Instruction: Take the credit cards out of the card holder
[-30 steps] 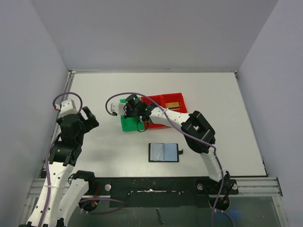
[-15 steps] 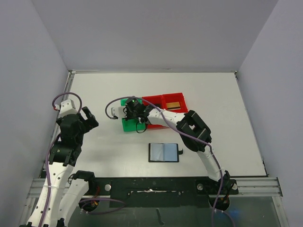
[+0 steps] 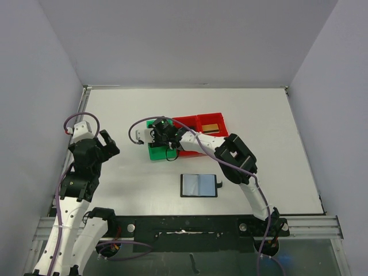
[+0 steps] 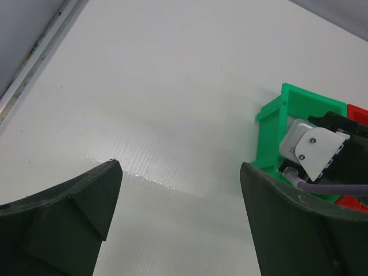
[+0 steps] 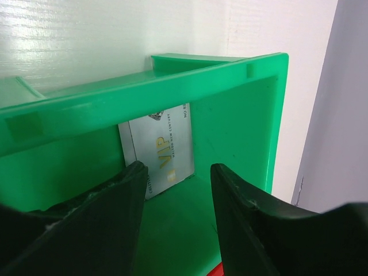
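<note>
right arm stretches across to the middle of the table (image 3: 259, 132), and its right gripper (image 5: 177, 172) is down in the green bin (image 5: 241, 115). wrist view tells it plainly: the two black fingers (image 5: 109, 213) stand apart with a clear gap, nothing pinched between them. just past the tips is the silvery-grey credit card (image 5: 158, 152), "vip" printed on its face, up against the bin's far wall. whether it leans on that wall or lies flat on the floor, i cannot tell. it is free of both fingers.

over to the overhead: the green bin sits touching a pair of red bins (image 3: 187, 123) on its right, all three in a row at mid-table. in the rightmost red bin lies the gold credit card (image 3: 211, 127), flat, alone in its compartment.

the card holder (image 3: 199, 185) lies spread open near the table's near edge, about midway along it, glossy grey-blue pockets facing up, its small black strap tab (image 3: 219, 184) poking out on the right side. it is well apart from the bins, and neither arm touches it.

left arm now: the left gripper (image 4: 179, 172) hangs over the left side of the table, fingers spread wide, holding nothing, bare white surface under it. from its wrist camera the green bin shows at the right, with the right arm's wrist sitting over it.
</note>
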Robot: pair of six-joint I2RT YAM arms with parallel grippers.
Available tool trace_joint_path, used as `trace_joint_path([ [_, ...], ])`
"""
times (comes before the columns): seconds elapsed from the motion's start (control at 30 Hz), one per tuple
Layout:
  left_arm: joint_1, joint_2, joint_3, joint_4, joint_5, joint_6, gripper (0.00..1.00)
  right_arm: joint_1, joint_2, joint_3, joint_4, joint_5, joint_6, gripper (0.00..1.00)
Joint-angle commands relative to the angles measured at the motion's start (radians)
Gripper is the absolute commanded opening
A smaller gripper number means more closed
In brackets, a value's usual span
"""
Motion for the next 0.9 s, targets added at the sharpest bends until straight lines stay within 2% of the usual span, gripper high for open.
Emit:
trace_joint_path([
  [0.0, 0.008, -0.002, 0.010, 0.056, 0.005, 0.002, 0.85, -0.013, -0.039, 0.030, 0.055, -0.010, 0.056, 0.49],
  [0.13, 0.010, 0.001, 0.011, 0.056, 0.006, 0.002, 0.85, -0.013, -0.102, 0.029, 0.104, -0.051, 0.157, 0.51],
  [0.23, 0.010, 0.004, 0.010, 0.056, 0.008, 0.002, 0.85, -0.013, -0.195, -0.021, 0.205, -0.037, 0.259, 0.52],
  [0.3, 0.010, 0.005, 0.010, 0.056, 0.012, 0.002, 0.85, -0.014, -0.281, -0.100, 0.308, 0.020, 0.360, 0.53],
  [0.4, 0.010, 0.013, 0.004, 0.066, 0.033, 0.007, 0.85, -0.014, -0.446, -0.311, 0.466, 0.158, 0.574, 0.62],
  [0.47, 0.011, 0.029, 0.003, 0.074, 0.065, 0.016, 0.85, -0.016, -0.559, -0.434, 0.500, 0.256, 0.722, 0.64],
  [0.53, 0.011, 0.055, 0.005, 0.078, 0.111, 0.025, 0.85, -0.020, -0.696, -0.532, 0.451, 0.336, 0.929, 0.69],
  [0.6, 0.010, 0.077, 0.007, 0.082, 0.155, 0.032, 0.85, -0.033, -0.803, -0.609, 0.311, 0.364, 1.123, 0.71],
  [0.67, 0.010, 0.100, 0.009, 0.088, 0.221, 0.010, 0.85, -0.057, -0.901, -0.679, 0.194, 0.333, 1.267, 0.73],
  [0.73, 0.008, 0.121, 0.002, 0.113, 0.350, -0.035, 0.85, -0.072, -0.996, -0.757, 0.087, 0.320, 1.414, 0.73],
  [0.83, -0.015, 0.156, -0.030, 0.179, 0.509, -0.150, 0.84, -0.078, -1.148, -0.919, 0.012, 0.257, 1.587, 0.73],
  [0.87, -0.038, 0.167, -0.041, 0.203, 0.543, -0.183, 0.81, -0.079, -1.197, -0.971, -0.007, 0.240, 1.657, 0.73],
])
